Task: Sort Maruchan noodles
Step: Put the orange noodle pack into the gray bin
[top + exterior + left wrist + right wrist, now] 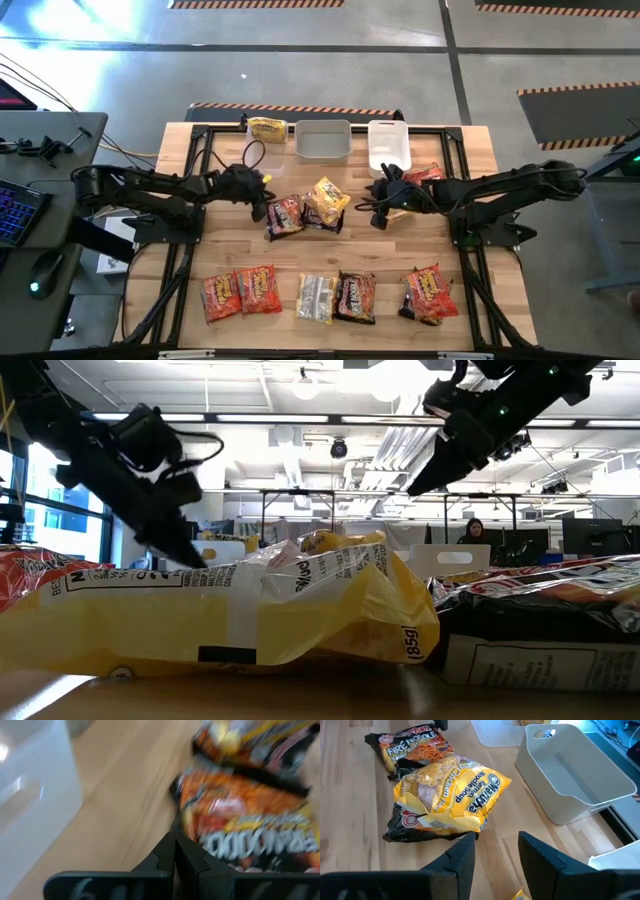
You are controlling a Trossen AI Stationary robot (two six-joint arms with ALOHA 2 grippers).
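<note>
Maruchan packets lie flat on the wooden table. At the middle, a dark packet lies beside a yellow one, which rests on another dark packet. My left gripper is shut, its tips at the first dark packet's edge. My right gripper is open, raised above the table right of the yellow packet. Red-orange packets, a pale yellow one, a dark one and a red one lie along the near edge. My left gripper's shut fingertips stand at the edge of the dark packet, which lies flat on the table. They come in low from the table's left. I cannot tell whether they touch it.
Three tubs, clear, grey and white, stand at the far edge. A yellow packet lies in the left one and a red packet lies by the right tub. Bare wood runs between the middle packets and the near row.
</note>
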